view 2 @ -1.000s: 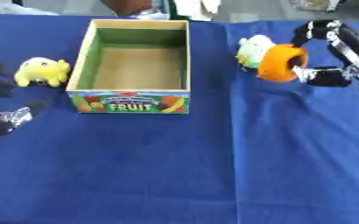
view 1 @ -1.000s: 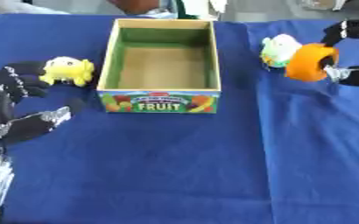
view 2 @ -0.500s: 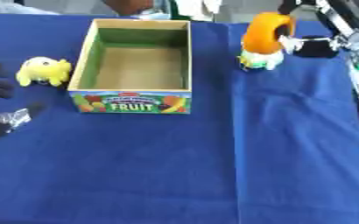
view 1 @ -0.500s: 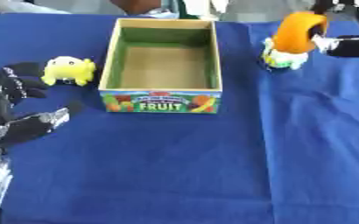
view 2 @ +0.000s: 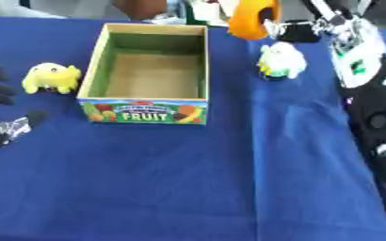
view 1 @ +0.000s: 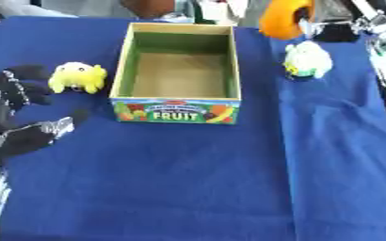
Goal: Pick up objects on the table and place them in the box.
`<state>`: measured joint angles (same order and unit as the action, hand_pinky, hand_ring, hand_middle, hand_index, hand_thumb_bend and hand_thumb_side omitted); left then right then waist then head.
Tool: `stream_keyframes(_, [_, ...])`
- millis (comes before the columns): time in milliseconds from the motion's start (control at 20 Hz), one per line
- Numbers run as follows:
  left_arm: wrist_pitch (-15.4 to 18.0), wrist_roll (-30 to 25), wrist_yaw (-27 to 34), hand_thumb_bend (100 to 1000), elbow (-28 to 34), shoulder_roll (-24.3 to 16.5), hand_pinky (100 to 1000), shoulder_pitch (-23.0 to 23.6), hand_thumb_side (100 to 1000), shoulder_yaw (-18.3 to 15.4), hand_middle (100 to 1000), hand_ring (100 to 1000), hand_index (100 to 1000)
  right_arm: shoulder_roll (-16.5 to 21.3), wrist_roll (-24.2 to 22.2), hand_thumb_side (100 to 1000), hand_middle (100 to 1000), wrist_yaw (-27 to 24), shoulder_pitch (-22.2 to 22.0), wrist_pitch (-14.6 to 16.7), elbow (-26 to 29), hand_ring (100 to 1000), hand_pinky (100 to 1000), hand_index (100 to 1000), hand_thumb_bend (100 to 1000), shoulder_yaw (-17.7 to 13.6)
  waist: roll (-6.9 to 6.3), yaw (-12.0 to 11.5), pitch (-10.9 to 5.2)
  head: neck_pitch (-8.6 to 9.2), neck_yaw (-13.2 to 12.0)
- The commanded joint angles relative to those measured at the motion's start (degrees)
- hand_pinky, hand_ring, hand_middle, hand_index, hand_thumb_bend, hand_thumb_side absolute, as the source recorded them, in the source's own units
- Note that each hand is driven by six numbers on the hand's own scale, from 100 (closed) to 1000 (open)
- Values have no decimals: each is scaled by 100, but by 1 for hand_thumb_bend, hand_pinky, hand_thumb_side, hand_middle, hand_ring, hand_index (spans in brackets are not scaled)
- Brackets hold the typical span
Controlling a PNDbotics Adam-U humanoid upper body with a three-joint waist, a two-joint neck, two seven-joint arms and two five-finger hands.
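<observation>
Left eye view gives me my left robot hand (view 1: 19,127) nearest, low at the left edge of the desk (view 1: 188,188), held above the blue cloth with its fingers spread and relaxed, holding nothing. Just beyond its fingertips sits a small yellow plush toy (view 1: 77,77), apart from the hand and just beside the left wall of the box (view 1: 178,110). That box stands upright in the middle of the desk, a cardboard tray with green inner walls, a bare brown floor and a printed front panel reading FRUIT; I see nothing inside it. To the right of the box, near but not touching it, a pale green and white plush toy (view 2: 282,60) stands on the cloth. Farthest away, at the top edge, my right robot hand (view 2: 299,29) is lifted above the desk's far side with its fingers closed on an orange object (view 2: 251,18), which hangs above and behind the pale toy, to the right of the box's far right corner and not over its opening.
</observation>
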<state>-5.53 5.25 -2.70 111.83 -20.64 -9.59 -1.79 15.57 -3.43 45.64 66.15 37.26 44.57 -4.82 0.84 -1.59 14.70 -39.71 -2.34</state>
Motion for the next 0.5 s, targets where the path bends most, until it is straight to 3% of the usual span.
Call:
stream_keyframes(50, [15, -104, 80, 805, 60, -115, 592, -151, 100, 74, 628, 604, 741, -164, 79, 100, 602, 236, 231, -140, -90, 801, 699, 301, 100, -138, -14, -77, -126, 87, 111])
stream_keyframes(500, [32, -275, 214, 808, 76, -102, 591, -387, 100, 216, 627, 603, 741, -600, 245, 100, 602, 659, 320, -348, -234, 807, 699, 306, 100, -277, -7, -389, -122, 121, 310])
